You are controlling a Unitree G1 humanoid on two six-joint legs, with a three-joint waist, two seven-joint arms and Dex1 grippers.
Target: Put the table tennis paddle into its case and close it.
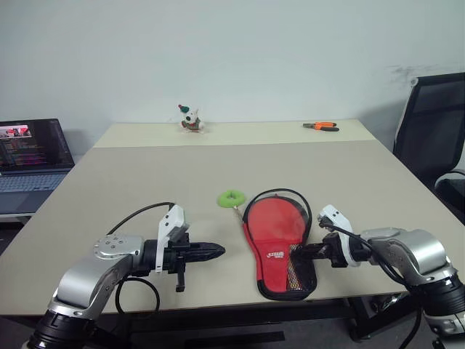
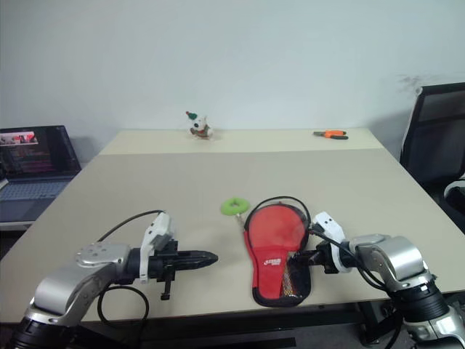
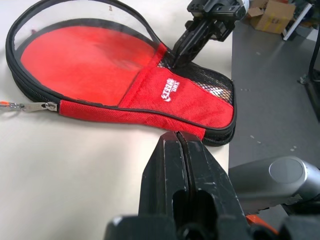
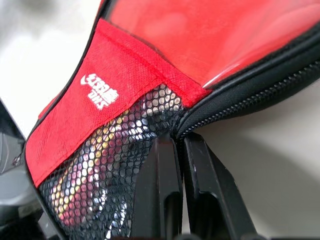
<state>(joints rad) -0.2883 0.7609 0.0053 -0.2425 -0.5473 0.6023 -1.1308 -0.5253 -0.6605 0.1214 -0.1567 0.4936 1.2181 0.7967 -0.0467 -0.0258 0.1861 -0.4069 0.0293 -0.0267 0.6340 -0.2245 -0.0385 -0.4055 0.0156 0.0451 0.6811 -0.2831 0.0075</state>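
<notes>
While the head view shows both claws closed, the right claw (image 4: pixel 176 145) pinches the case (image 4: pixel 125 85) rim up close.

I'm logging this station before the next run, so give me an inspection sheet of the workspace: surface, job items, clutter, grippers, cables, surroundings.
Surface: beige table, near area mostly bare.
Job's things: case lies closed on the table near the front edge, red front panel with white logo and mesh up; green ring tag beside its rounded end. A red round face shows under its clear cover; whether that is the paddle cannot be told.
Clutter: small toy figure and orange-handled pliers at the far edge.
Grippers: left gripper shut, holding nothing, left of the case; right gripper shut at the case's mesh edge.
Cables: black cable looping along each arm.
Surroundings: laptop at left, black chair at right.
</notes>
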